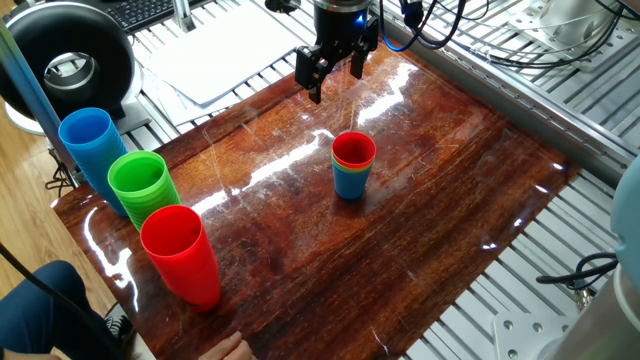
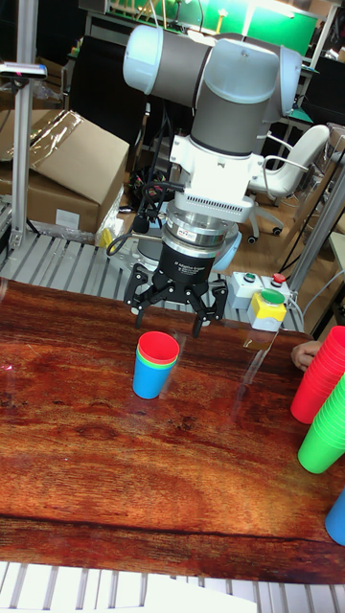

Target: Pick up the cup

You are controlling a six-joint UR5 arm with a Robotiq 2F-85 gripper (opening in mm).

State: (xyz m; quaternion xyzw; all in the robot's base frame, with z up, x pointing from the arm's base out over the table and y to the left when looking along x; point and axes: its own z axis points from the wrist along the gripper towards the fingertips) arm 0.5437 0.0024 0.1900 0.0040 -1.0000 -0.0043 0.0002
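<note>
The cup [image 1: 354, 150] is small, red and tapered. It stands upright mid-table, nested as the top one in a small green cup and a small blue cup [image 1: 350, 182]. In the tall fixed view the cup [image 2: 158, 347] shows just in front of the arm. My gripper [image 1: 336, 80] hangs above the table's far edge, behind the cup and a little to the left of it, apart from it. Its fingers are spread open with nothing between them, as the tall fixed view of the gripper [image 2: 177, 314] also shows.
Three taller cup stacks stand at the left end of the wooden table [image 1: 440, 200]: blue [image 1: 90, 145], green [image 1: 143, 187] and red [image 1: 182, 252]. A person's hand [image 1: 225, 348] rests at the near edge. A white sheet [image 1: 220, 50] lies behind the table.
</note>
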